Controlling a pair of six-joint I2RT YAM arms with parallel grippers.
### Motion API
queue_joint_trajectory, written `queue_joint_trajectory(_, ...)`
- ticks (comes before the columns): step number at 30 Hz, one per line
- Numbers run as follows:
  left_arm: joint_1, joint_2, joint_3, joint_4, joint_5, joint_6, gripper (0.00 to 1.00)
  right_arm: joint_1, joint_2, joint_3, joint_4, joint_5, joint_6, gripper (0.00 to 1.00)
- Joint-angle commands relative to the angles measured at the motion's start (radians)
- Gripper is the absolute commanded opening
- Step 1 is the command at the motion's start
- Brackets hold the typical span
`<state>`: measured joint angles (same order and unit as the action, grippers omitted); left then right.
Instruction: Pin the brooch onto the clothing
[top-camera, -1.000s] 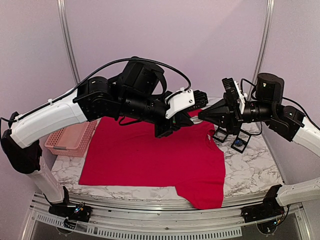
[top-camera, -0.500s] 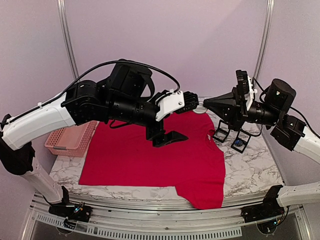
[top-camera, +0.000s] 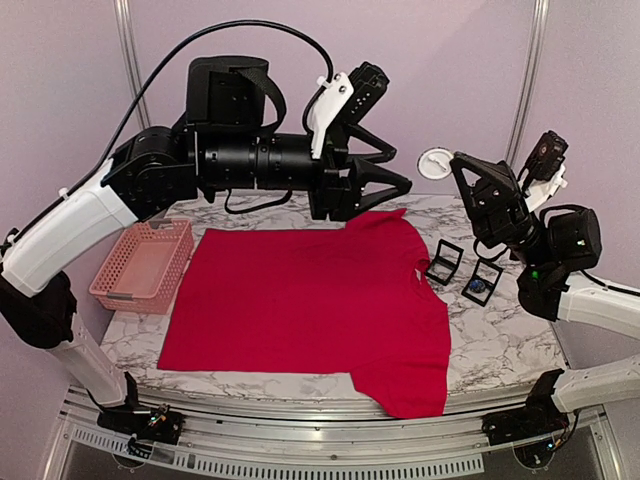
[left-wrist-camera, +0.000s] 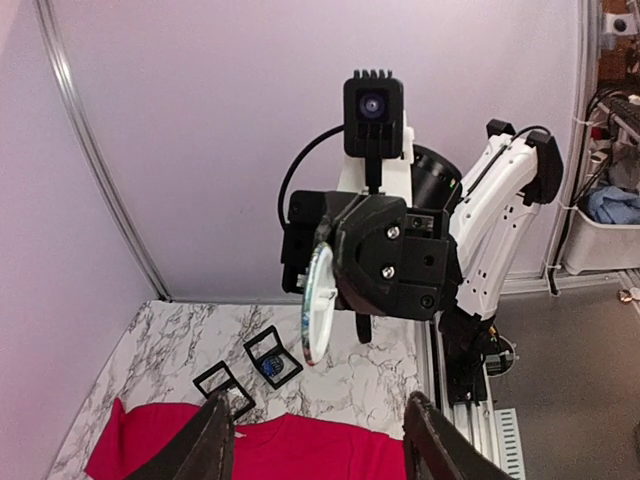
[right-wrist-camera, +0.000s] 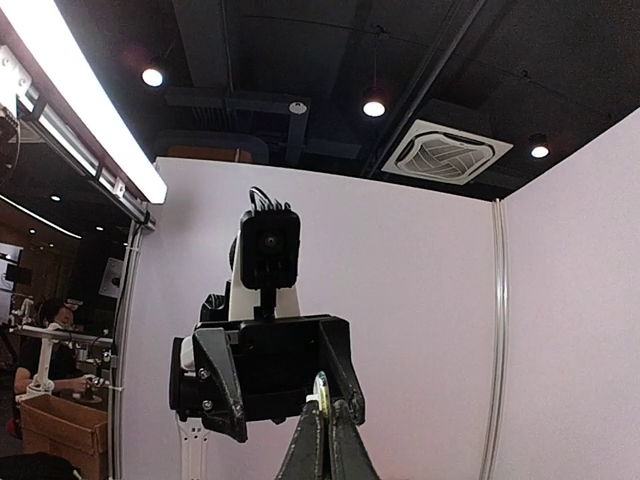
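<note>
The clothing, a red T-shirt (top-camera: 310, 300), lies spread flat on the marble table; its collar edge (left-wrist-camera: 300, 450) shows in the left wrist view. The brooch (top-camera: 436, 163), a round white disc, is held up in the air past the shirt's right shoulder. My right gripper (top-camera: 452, 168) is shut on it. In the left wrist view the brooch (left-wrist-camera: 318, 305) appears edge-on in the right gripper (left-wrist-camera: 336, 292); in the right wrist view only its rim (right-wrist-camera: 321, 388) pokes above the closed fingers (right-wrist-camera: 312, 445). My left gripper (top-camera: 392, 182) hangs open and empty above the shirt's back edge, facing the brooch.
A pink basket (top-camera: 145, 262) stands at the table's left edge. Two small black open boxes (top-camera: 445, 262) (top-camera: 487, 278) sit right of the shirt's collar, one holding a blue item (left-wrist-camera: 270, 365). The table's rail (top-camera: 300, 455) runs along the near side.
My left gripper has risen from already high above the table and gone from shut to open. The right gripper has drawn back to the right and tilted upward, still holding the brooch.
</note>
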<state>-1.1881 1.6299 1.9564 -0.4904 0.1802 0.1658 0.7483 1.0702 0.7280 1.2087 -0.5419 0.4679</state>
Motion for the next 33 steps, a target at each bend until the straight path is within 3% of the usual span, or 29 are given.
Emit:
queue_joint_trajectory(1,0.005,0.060,0.031,0.051,0.084,-0.110,0.56,0.014,0.040,-0.008,0.280,0.068,0.070,0.00)
queue_joint_trajectory(7,0.003,0.112,0.079,0.069,0.102,-0.162,0.44,0.016,0.071,0.002,0.338,0.066,0.093,0.00)
queue_joint_trajectory(14,0.002,0.122,0.095,0.064,0.093,-0.161,0.11,0.018,0.074,-0.003,0.322,0.051,0.099,0.00)
queue_joint_trajectory(33,0.004,0.109,0.106,0.054,0.094,-0.162,0.10,0.018,0.039,-0.030,0.203,0.054,0.067,0.00)
